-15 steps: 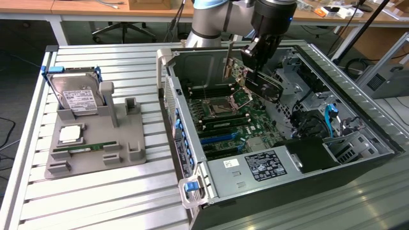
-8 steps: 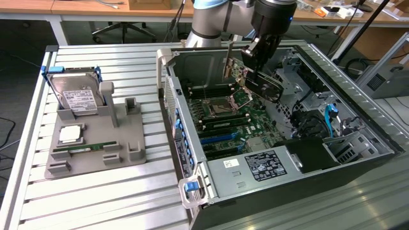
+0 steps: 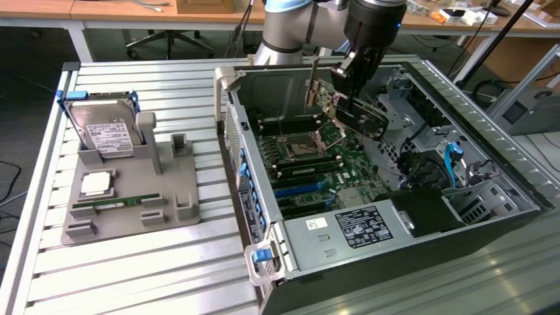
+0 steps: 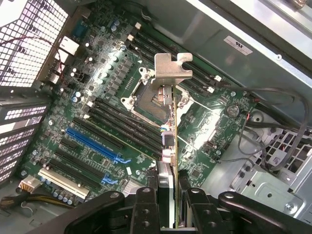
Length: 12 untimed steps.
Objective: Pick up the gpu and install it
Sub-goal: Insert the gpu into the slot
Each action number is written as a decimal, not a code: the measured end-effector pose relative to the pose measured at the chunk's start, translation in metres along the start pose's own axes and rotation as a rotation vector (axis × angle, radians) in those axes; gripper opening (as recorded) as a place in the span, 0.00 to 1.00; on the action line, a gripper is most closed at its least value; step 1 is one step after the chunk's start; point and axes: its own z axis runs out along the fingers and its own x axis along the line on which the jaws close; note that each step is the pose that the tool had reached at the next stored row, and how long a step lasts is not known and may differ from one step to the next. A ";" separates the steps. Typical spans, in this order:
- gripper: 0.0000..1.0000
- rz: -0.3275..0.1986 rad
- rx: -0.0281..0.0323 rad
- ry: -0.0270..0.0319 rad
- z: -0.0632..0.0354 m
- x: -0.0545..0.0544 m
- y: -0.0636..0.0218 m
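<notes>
- While it hung edge-on above the green motherboard (image 4: 97, 102) in the open dark metal case (image 3: 490, 141), the gpu (image 3: 360, 118) showed a thin dark board and a notched silver bracket (image 4: 173, 68).
- The black pincer (image 4: 170, 195) was narrowed onto the gpu, clamping its edge.
- The grey arm (image 3: 289, 33) reached steeply down into the case.
- The tabletop (image 3: 131, 275) was ribbed metal.

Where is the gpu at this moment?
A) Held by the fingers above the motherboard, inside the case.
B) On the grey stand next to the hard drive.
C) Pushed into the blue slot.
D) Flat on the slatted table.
A: the fingers clamp the gpu over the motherboard in the open case.
</notes>
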 end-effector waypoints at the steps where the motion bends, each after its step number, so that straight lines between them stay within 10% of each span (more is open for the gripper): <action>1: 0.27 -0.002 0.0000 -0.0001 0.0000 0.000 0.0000; 12: 0.27 -0.023 -0.0005 -0.0016 0.0000 0.000 -0.0001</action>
